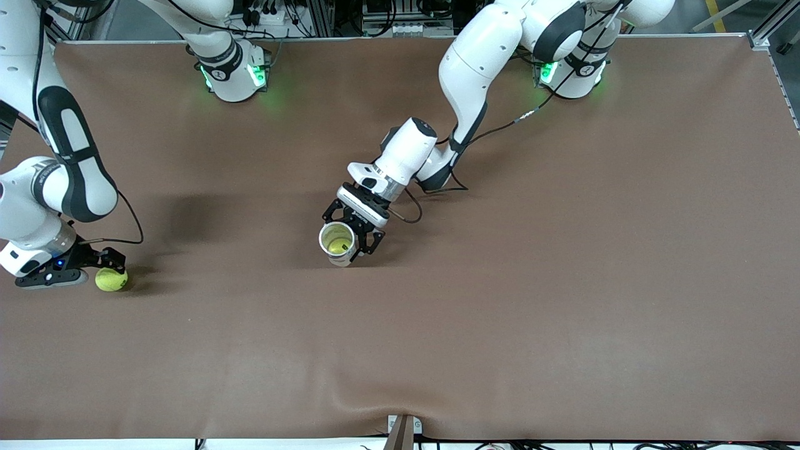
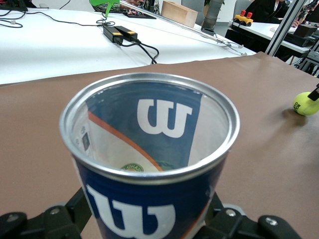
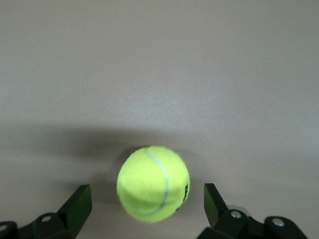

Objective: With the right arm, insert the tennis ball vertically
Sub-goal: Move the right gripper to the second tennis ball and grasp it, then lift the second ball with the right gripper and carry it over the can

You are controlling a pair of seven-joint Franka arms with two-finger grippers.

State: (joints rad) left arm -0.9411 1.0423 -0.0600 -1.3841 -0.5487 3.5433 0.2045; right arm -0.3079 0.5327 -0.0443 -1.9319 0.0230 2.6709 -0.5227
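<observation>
The right hand [image 1: 107,265] hangs low at its own arm's end of the brown matte surface [image 1: 562,281], fingers spread wide on either side of a fuzzy yellow-green tennis ball [image 3: 153,183] that rests on the surface between them, untouched by either finger. The left hand [image 1: 353,230] grips an open blue-and-white metal tube can [image 2: 149,164] standing upright, long axis vertical, mouth up, with another yellow ball [image 1: 338,246] inside it.
</observation>
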